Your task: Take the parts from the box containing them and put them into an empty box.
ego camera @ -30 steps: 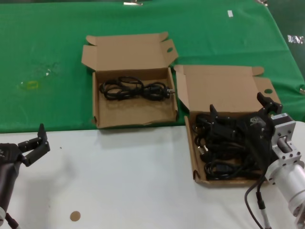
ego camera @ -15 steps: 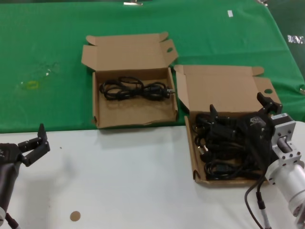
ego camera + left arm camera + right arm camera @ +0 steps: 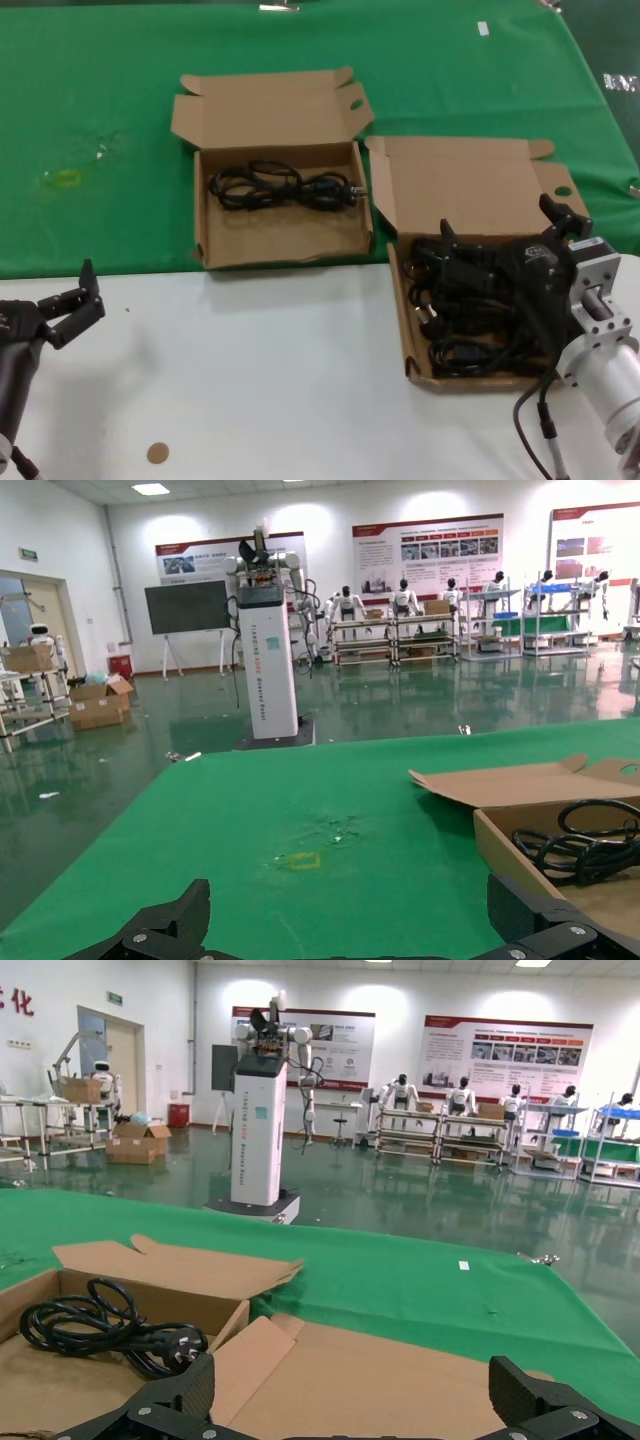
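Observation:
The box containing the parts [image 3: 412,345] lies at the right, lid open, filled with several black coiled cords [image 3: 455,315]. My right gripper [image 3: 497,222] hovers over it, open and empty, with its fingers above the cords near the lid hinge; it also shows in the right wrist view [image 3: 350,1385]. The other box [image 3: 280,252], with a straight front edge, lies left of it and holds one cord [image 3: 285,188], which also shows in the right wrist view [image 3: 100,1325]. My left gripper [image 3: 68,298] is parked open and empty at the lower left.
The left box rests on a green cloth [image 3: 100,100] behind the white table [image 3: 250,380], the right one mostly on the white table. A small brown disc [image 3: 157,453] lies on the white surface near the front. A yellow mark [image 3: 67,178] sits on the cloth at the left.

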`<state>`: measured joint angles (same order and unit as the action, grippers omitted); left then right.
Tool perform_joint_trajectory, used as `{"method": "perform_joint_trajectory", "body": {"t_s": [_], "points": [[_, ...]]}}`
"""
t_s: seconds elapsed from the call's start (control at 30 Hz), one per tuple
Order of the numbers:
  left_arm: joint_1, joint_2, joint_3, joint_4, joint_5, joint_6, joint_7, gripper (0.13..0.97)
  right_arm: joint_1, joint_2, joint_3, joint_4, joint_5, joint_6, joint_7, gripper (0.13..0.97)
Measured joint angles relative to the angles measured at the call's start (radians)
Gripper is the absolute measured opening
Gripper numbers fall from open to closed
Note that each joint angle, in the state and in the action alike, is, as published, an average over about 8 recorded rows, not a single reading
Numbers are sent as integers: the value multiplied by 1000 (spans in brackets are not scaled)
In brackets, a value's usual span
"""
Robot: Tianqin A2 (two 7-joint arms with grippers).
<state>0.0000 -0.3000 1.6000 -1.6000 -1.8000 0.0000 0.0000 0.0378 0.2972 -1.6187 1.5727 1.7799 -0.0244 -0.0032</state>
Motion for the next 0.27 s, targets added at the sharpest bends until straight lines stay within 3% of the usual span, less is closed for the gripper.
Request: {"method": "perform_joint_trajectory", "body": {"t_s": [0.27], "points": [[0, 0, 0, 0, 0, 0, 0, 966, 0, 0, 0, 0, 0, 0, 0, 966]]}}
